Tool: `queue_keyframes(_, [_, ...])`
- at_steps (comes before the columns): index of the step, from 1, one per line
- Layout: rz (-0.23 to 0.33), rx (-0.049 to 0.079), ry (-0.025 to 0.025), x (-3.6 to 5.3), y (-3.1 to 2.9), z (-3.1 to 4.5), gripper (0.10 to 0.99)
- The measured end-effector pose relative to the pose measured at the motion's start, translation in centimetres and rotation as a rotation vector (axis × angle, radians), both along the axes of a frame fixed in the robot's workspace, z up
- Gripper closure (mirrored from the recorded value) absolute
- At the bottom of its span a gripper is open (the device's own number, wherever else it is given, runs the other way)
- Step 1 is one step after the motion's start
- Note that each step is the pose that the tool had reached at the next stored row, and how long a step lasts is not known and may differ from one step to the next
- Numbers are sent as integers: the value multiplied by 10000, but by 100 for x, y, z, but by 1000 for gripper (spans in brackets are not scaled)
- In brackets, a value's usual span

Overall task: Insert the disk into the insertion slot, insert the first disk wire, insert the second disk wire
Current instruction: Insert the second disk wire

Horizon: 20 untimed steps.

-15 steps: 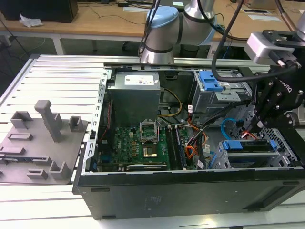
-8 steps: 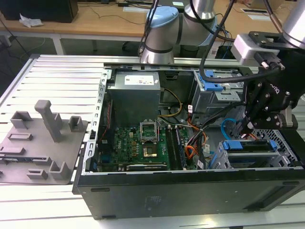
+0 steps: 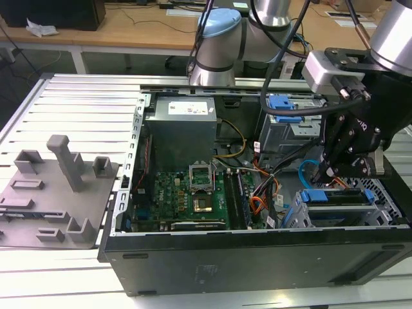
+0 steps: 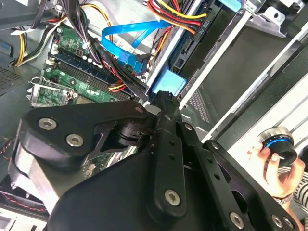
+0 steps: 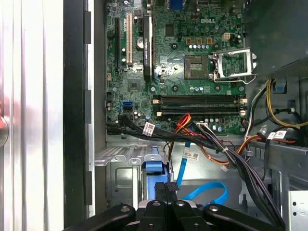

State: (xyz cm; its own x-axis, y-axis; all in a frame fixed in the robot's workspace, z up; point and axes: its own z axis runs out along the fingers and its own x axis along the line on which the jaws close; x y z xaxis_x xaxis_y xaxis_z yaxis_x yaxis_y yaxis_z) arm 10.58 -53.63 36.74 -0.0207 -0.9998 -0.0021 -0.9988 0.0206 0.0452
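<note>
The disk (image 3: 338, 196), in its bright blue carrier, lies in the insertion slot (image 3: 388, 191), a silver perforated bay at the case's front corner on the exterior view's right. My gripper (image 3: 326, 172) hangs just over the carrier's end that faces the motherboard. Its fingertips (image 5: 168, 188) are pressed together with nothing seen between them, right by the carrier's blue tab (image 5: 155, 166) (image 4: 169, 83). The second disk wire (image 5: 208, 190) (image 4: 126, 37), glossy light blue, loops loose beside the gripper (image 4: 163, 96), its plug free. I cannot tell which cable is the first disk wire.
An orange and red wire bundle (image 5: 185, 122) and black cables (image 5: 240, 163) cross between the motherboard (image 3: 187, 193) and the bay. A taller grey cage with a blue latch (image 3: 283, 103) stands behind. A person's hand (image 4: 281, 168) holds a knob outside the case. Grey fixtures (image 3: 58, 180) lie on the exterior view's left.
</note>
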Motion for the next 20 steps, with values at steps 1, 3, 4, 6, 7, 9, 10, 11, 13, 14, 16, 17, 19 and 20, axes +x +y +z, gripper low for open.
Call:
queue_keyframes(1, [0, 0, 0, 0, 0, 0, 980])
queue_keyframes(3, [0, 0, 0, 0, 0, -1, 980])
queue_keyframes(4, [0, -1, 0, 0, 0, -1, 973])
queue_keyframes(6, [0, 0, 0, 0, 0, -1, 851])
queue_keyframes(7, [0, -1, 0, 0, 0, -1, 851])
queue_keyframes(9, [0, 0, 1, 0, 0, -1, 725])
queue_keyframes(10, [0, 0, 0, 0, 0, -2, 725])
queue_keyframes(11, [0, 4, 0, 0, 2, -4, 725])
queue_keyframes(13, [0, 0, 0, 0, 38, -2, 725])
queue_keyframes(14, [0, 1, 0, 0, 61, -2, 725])
queue_keyframes(16, [0, 0, 0, 0, 101, -2, 725])
queue_keyframes(17, [0, 0, 0, 0, 112, -2, 725])
queue_keyframes(19, [2, 0, 0, 0, 128, -2, 725])
queue_keyframes(20, [23, 0, 0, 0, 130, -2, 725])
